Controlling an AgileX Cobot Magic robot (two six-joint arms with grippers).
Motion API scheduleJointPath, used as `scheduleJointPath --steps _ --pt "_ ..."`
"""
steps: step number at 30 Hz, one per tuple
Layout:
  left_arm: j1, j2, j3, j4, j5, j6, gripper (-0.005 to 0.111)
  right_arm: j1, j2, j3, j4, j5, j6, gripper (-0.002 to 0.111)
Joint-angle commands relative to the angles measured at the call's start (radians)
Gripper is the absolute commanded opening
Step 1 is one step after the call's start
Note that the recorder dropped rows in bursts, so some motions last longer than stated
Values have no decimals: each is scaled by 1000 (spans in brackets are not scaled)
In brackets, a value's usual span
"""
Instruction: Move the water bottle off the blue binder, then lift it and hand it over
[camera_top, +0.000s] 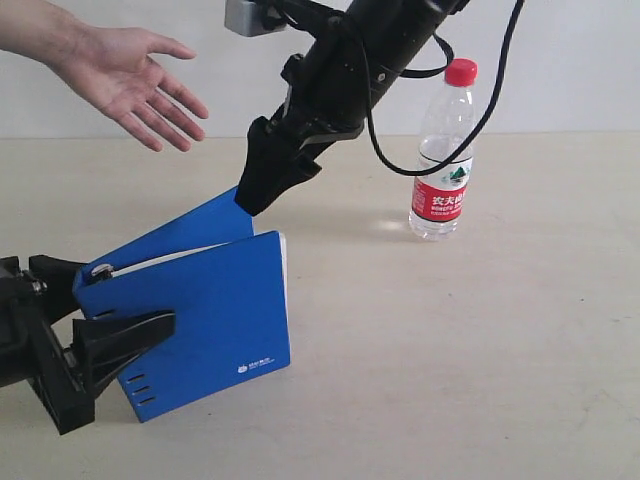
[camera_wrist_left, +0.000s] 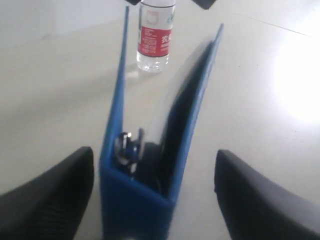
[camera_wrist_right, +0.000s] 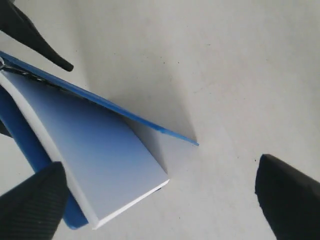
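Already off the binder, bottle stands aside as two open grippers flank the handover

The left gripper has its jaws parted on either side of the spine of the blue binder. Bare desk shows between one finger and the cover, so nothing is clamped there. The right gripper, jaws likewise spread wide, is poised over the binder's upper corner. The right wrist view shows the white pages lying between its fingers, and it grips nothing.

The binder is tipped up on edge with its covers fanned a little. In the exterior view it leans from the left gripper at the spine up toward the right gripper at about 2 o'clock. Whether its lower edge rests on the desk cannot be told for sure.

From the right gripper, a human hand is held out at about 10 o'clock, open with fingers spread and well apart from the binder. The water bottle stands upright on the desk at about 3 o'clock, red cap up, well clear of the binder.

By that layout the bottle step looks done and the handover is the part in hand. The right arm seems the nearer to the hand. The move likely turns on a grip at the upper corner and a carry toward 10 o'clock. With both sets of jaws open, the binder could slump first.
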Motion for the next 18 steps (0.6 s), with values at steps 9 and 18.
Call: scheduleJointPath --steps 9,18 --pt "-5 254 -2 -114 -205 338 29 1 -8 -4 -27 -2 71 86" --pt "-5 270 -2 -138 -205 307 4 1 -32 -4 -53 -2 101 1"
